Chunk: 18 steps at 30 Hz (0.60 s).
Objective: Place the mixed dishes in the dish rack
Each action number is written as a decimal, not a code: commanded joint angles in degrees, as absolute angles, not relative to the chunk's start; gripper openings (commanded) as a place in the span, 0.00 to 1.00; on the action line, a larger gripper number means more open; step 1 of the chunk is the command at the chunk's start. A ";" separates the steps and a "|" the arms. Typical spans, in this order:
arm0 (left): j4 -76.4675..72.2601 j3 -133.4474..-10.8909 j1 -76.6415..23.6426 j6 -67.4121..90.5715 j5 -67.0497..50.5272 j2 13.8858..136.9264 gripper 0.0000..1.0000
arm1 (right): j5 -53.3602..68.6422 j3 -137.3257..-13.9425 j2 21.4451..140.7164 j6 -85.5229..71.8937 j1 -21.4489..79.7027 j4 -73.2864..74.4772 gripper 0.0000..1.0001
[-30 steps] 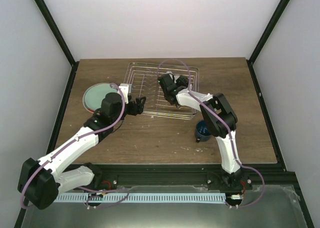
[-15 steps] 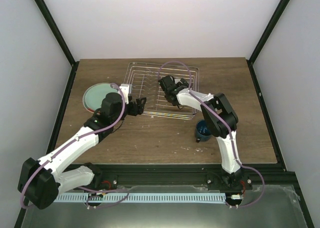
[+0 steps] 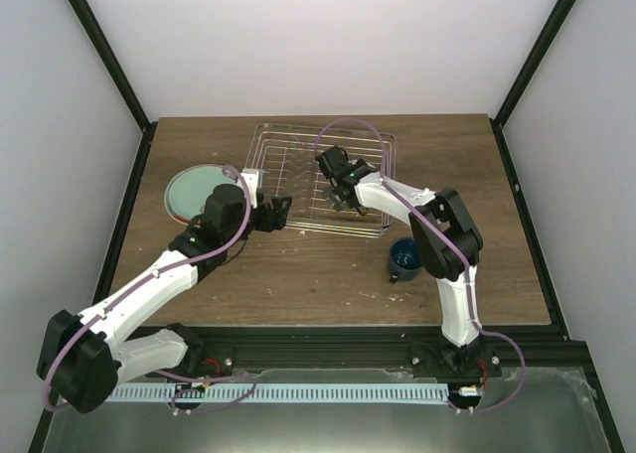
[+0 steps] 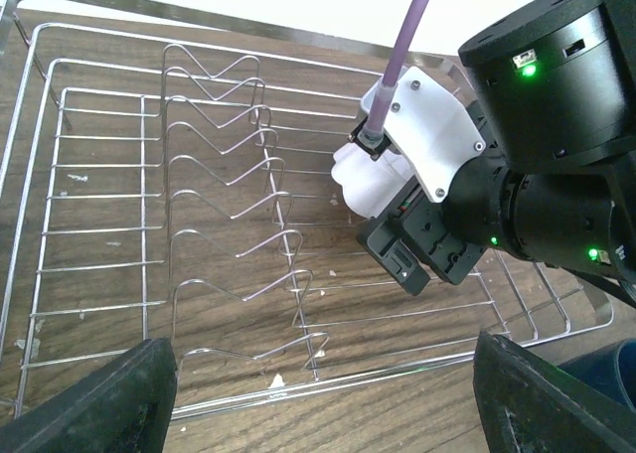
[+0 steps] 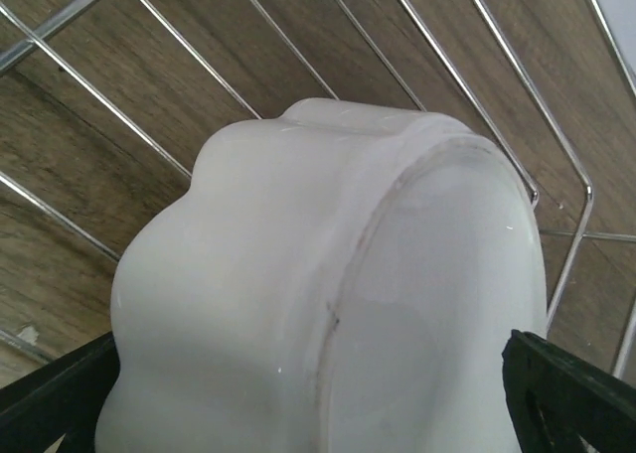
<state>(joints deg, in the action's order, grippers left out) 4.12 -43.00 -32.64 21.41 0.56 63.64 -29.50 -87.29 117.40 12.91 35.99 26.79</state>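
The silver wire dish rack point(image 3: 298, 165) stands at the back middle of the table and fills the left wrist view point(image 4: 149, 175). My right gripper point(image 3: 344, 195) is low over the rack's right part, open around the small white scalloped dish point(image 5: 328, 294), which also shows in the left wrist view point(image 4: 370, 180). My left gripper point(image 3: 279, 212) is open and empty at the rack's near-left edge, its fingertips point(image 4: 109, 393) wide apart. A teal plate with a red rim point(image 3: 192, 192) lies left of the rack. The dark blue mug point(image 3: 404, 259) stands near the rack's front right corner.
The right arm's elbow point(image 3: 447, 229) hangs over the mug. Black frame posts run along both sides of the table. The table's near edge is just below the mug. The other plates and the bowl are out of view.
My right gripper has lowered a little toward the rack's wires and opened wider around the white dish, and its elbow has shifted right. The left arm has barely moved.
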 commanded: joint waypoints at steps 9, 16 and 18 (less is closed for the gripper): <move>6.48 -43.86 -32.32 21.84 1.52 62.76 0.84 | -21.28 -85.51 106.88 7.63 36.39 28.94 1.00; 7.22 -44.17 -32.32 21.45 1.08 63.07 0.83 | -19.11 -83.02 102.56 3.83 36.39 31.40 1.00; 7.73 -44.22 -32.45 21.36 0.40 64.00 0.83 | -19.18 -81.58 100.35 1.83 36.39 31.49 1.00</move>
<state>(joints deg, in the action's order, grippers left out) 6.83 -43.00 -32.60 21.43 1.19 63.55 -20.40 -83.88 104.20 6.33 35.99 29.34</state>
